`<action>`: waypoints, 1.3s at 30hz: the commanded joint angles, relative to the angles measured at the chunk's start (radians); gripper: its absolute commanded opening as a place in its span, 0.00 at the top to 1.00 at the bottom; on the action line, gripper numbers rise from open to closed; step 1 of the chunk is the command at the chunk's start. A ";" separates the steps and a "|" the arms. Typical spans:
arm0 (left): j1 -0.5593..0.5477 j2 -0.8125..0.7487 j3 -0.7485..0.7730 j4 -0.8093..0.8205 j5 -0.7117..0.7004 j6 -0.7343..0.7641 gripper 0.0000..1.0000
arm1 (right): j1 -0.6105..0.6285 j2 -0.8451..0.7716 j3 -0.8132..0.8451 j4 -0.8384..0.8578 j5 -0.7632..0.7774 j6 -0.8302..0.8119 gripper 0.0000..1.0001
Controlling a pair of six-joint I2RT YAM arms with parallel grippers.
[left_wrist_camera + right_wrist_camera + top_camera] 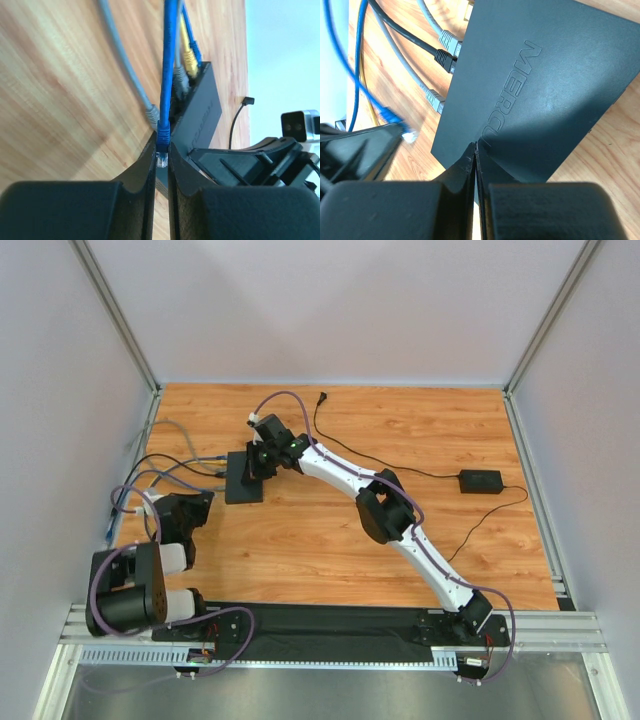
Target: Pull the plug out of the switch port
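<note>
Your left jaws grip the blue plug [162, 145], already out of the switch [545, 90]; right jaws closed atop it. Nearly done.

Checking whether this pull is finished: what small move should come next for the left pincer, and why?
Probably draw the left pincer a little farther from the switch, then let go. The blue plug is clamped in it and already clear of the switch, while the shut right pincer rests on the switch's top.
</note>
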 commanded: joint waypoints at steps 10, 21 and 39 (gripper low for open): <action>-0.011 -0.679 0.202 -0.853 -0.104 0.276 1.00 | -0.018 0.087 -0.018 -0.109 0.048 -0.030 0.96; -0.014 -0.954 0.448 -1.274 -0.081 0.376 1.00 | -0.018 0.064 -0.053 -0.066 -0.001 -0.044 0.91; -0.079 -0.864 0.828 -1.433 0.229 0.479 1.00 | -0.099 -0.222 -0.225 0.135 -0.196 -0.096 0.64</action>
